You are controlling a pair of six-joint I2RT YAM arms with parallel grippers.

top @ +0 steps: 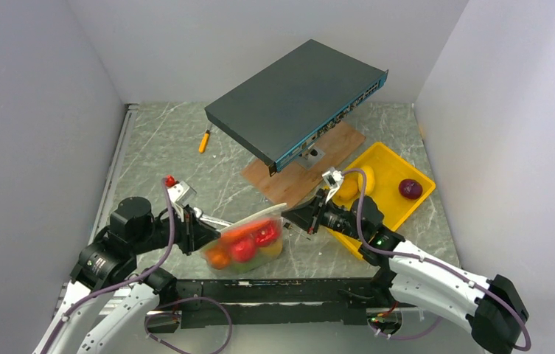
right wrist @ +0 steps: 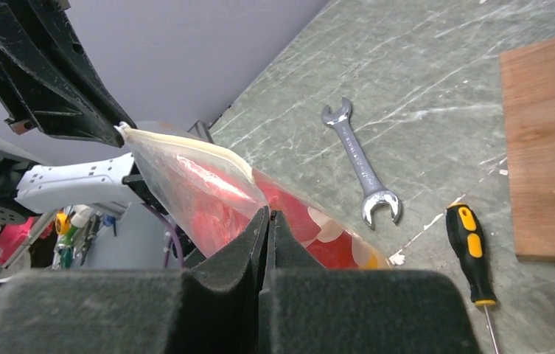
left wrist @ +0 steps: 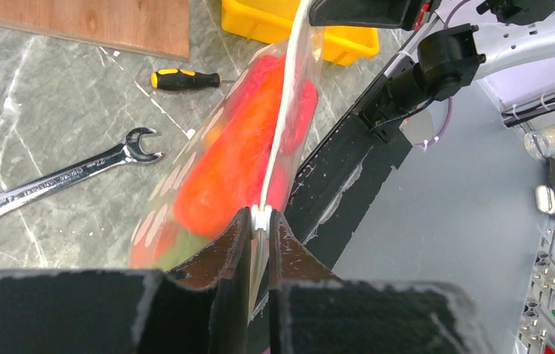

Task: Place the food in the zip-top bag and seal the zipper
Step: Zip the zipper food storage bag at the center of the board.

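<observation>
pinching the zipper (left wrist: 283, 110) at opposite ends — left gripper (left wrist: 261, 217) and right gripper (right wrist: 268, 216) both clamped tight.

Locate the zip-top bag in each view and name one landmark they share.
Top external: the zip-top bag is low centre, held between the left pincer and right pincer.
Left wrist: the bag runs up the middle from the closed pincer tips.
Right wrist: the bag rises from bottom centre toward upper left.
Shared landmark: the wooden board, centre; top left; right edge.
</observation>
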